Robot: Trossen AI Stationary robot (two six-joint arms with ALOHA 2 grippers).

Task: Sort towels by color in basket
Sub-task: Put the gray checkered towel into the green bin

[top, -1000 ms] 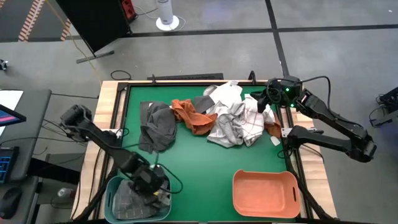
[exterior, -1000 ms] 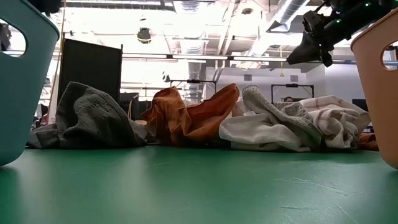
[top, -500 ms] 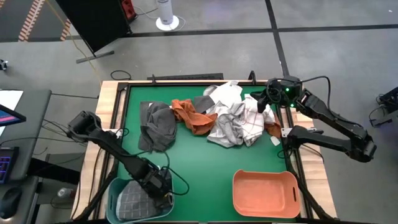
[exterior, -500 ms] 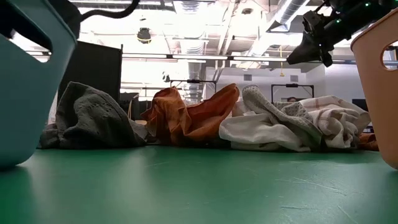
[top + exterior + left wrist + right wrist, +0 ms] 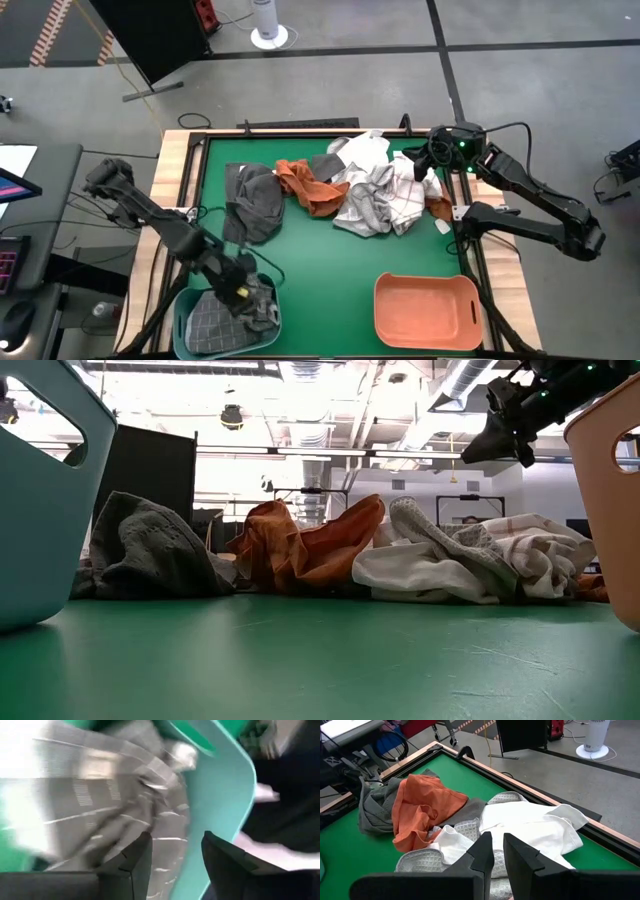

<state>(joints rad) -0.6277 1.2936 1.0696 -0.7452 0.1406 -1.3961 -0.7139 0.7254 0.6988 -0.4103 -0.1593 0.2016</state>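
Note:
A grey towel with thin light checks (image 5: 208, 322) (image 5: 100, 805) lies in the teal basket (image 5: 180, 305) (image 5: 220, 785) at the table's near left corner. My left gripper (image 5: 260, 306) (image 5: 176, 851) hangs open just over it, inside the basket's right end. Other towels lie heaped along the far side: dark grey (image 5: 255, 200), rust orange (image 5: 305, 185), white and checked ones (image 5: 385, 190). My right gripper (image 5: 425, 165) (image 5: 498, 845) hovers above the heap's right end with a narrow gap between its fingers and nothing in it.
An orange basket (image 5: 427, 310) (image 5: 610, 490) stands at the near right, with nothing showing inside. Bare green table (image 5: 330, 270) lies between the two baskets and the towel heap. A raised wooden rim (image 5: 175, 190) borders the table.
My left gripper has opened over the teal basket and let go of the grey checked towel, which was bunched under it and now lies spread in the basket. The basket has shifted a little on the table.

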